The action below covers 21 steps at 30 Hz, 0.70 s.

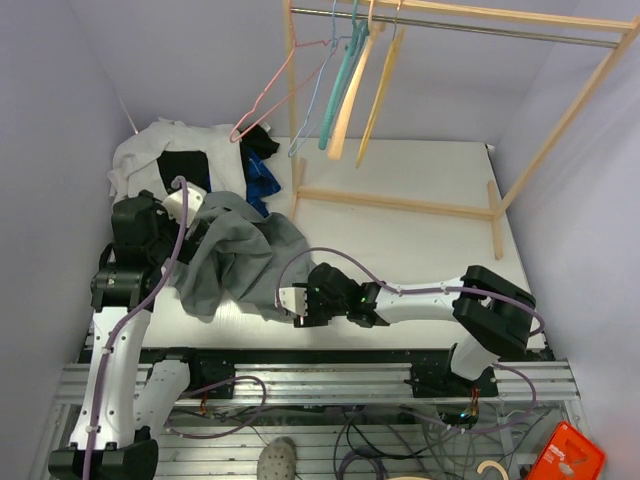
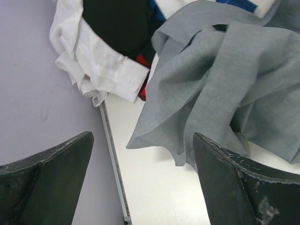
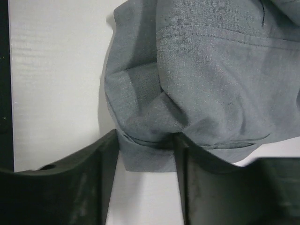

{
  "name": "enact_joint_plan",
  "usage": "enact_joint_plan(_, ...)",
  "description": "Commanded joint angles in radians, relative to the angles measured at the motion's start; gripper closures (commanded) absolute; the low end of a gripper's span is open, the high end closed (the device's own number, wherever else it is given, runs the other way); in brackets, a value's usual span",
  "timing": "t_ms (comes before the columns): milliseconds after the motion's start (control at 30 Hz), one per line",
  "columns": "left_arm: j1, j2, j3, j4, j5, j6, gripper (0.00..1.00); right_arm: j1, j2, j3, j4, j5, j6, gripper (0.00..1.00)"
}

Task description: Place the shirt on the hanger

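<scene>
The grey shirt (image 1: 240,250) lies crumpled on the left half of the white table (image 1: 420,250). The yellow hanger (image 1: 380,88) hangs by its hook from the rail at the back. My right gripper (image 1: 290,305) is low at the shirt's near edge. In the right wrist view its fingers (image 3: 105,159) stand on either side of a folded hem of the shirt (image 3: 211,70), with a gap still between them and fabric filling it. My left gripper (image 2: 143,145) hovers open over the table's left edge, with a corner of the shirt (image 2: 225,79) just beyond its fingertips.
A white garment (image 1: 150,150) with black (image 1: 185,165) and dark blue (image 1: 262,180) clothes is piled at the back left. The wooden rack (image 1: 400,203) stands at the back with pink, teal and cream hangers. A purple wall (image 2: 33,103) borders the table's left edge.
</scene>
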Motion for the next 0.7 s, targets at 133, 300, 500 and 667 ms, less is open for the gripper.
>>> enact_joint_plan(133, -0.038, 0.008, 0.071, -0.198, 0.314, 0.244, 0.02, -0.005, -0.02, 0.042, 0.072, 0.001, 0.11, 1.0)
enact_joint_plan(300, -0.066, 0.007, 0.068, -0.128, 0.315, 0.224, 0.02, -0.006, -0.083, 0.078, 0.119, 0.025, 0.158, 1.0)
enact_joint_plan(500, -0.114, 0.025, 0.111, -0.071, 0.433, 0.05, 0.02, -0.02, -0.101, 0.167, 0.208, 0.088, 0.211, 1.0)
enact_joint_plan(667, -0.141, 0.059, 0.194, -0.124, 0.558, 0.048, 0.02, -0.041, -0.017, 0.407, 0.127, 0.119, 0.304, 1.0)
